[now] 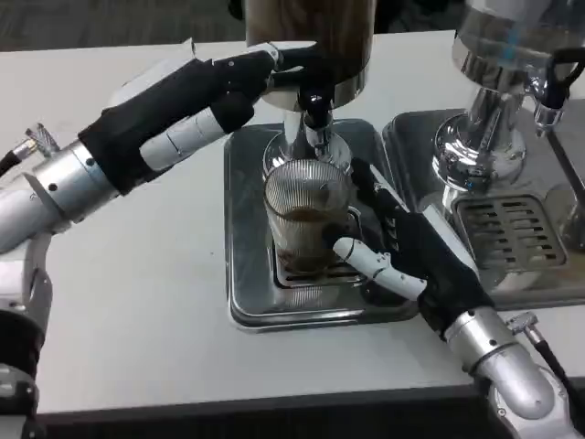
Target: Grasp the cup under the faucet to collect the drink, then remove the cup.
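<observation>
Cup filling under faucet, both robot hands engaged.
Cup (pixel 306 224), part full, sits on drip tray (pixel 245 274) below faucet (pixel 315 123) to catch drink; right robot hand (pixel 402 251) open beside it; left robot hand (pixel 196 105) fingers on tap lever, prob. controlling flow.
</observation>
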{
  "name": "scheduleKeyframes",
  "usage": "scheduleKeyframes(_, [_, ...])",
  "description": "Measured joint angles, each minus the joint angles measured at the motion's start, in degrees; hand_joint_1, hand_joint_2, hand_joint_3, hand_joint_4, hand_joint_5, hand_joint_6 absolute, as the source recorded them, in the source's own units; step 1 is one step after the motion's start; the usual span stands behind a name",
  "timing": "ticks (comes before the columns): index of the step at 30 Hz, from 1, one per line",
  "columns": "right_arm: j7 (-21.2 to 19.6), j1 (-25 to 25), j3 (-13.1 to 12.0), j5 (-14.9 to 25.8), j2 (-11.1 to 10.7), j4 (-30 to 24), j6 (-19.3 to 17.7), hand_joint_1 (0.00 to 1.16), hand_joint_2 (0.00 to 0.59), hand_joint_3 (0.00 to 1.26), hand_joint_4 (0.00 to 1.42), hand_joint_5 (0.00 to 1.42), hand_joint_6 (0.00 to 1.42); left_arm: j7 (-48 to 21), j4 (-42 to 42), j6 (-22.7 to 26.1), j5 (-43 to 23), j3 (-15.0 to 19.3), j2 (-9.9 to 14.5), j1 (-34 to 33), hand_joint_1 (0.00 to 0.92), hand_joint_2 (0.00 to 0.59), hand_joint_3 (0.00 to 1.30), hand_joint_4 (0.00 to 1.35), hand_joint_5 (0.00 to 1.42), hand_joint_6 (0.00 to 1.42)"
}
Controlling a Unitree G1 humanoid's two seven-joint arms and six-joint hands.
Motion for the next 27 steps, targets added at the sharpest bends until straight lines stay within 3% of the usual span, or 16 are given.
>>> scheduleKeyframes(19, [-0.01, -0.27, 0.01, -0.15, 0.32, 0.52, -0.33, 0.49, 0.248, 0.02, 0.00, 0.00, 0.05, -1.50, -0.27, 3.48, -2.43, 4.06, -0.60, -1.55, 0.000, 0.071, 0.23, 0.13, 0.17, 0.14])
scheduleKeyframes(27, [-0.01, -0.28, -0.08, -0.14, 0.40, 0.52, -0.55, 0.49, 0.248, 0.02, 0.00, 0.00, 0.05, -2.32, -5.01, 4.41, -4.88, 5.89, -0.54, -1.40, 0.000, 0.076, 0.24, 0.15, 0.18, 0.15])
